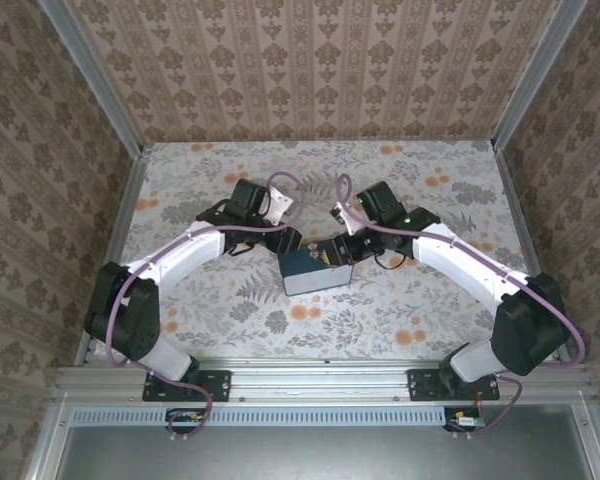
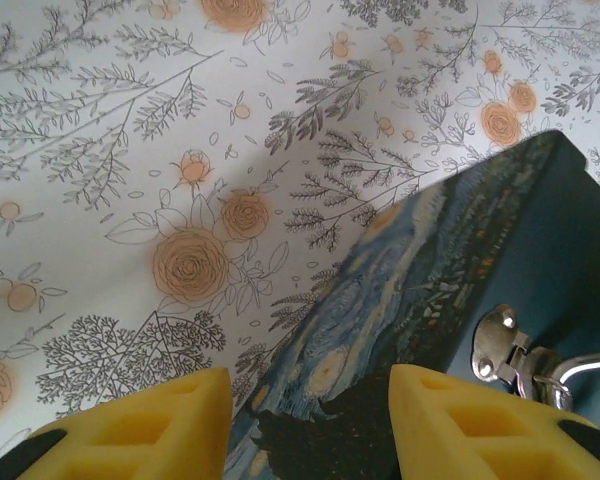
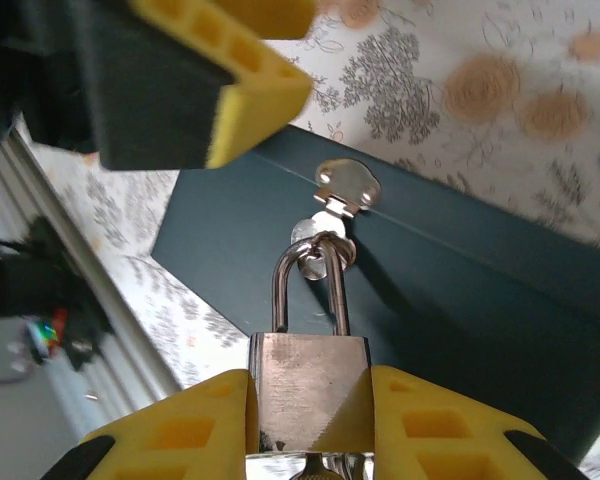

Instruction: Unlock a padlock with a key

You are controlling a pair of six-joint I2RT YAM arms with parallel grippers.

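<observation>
A silver padlock [image 3: 308,385] hangs by its shackle from the metal hasp [image 3: 345,185] on the front of a dark teal box [image 3: 460,290]. My right gripper [image 3: 310,420] is shut on the padlock's body, one yellow pad on each side. A bit of rounded metal, seemingly the key [image 3: 325,470], shows just under the padlock. My left gripper [image 2: 310,425] hovers open over the painted lid of the box [image 2: 430,300], near its corner, with the hasp [image 2: 500,345] to its right. From above, both grippers meet at the box [image 1: 318,270] in mid-table.
The box rests on a floral tablecloth [image 1: 230,300]. Patterned walls with metal frame rails [image 1: 120,215] enclose the table on three sides. One of the left gripper's fingers [image 3: 250,90] hangs close above the hasp in the right wrist view.
</observation>
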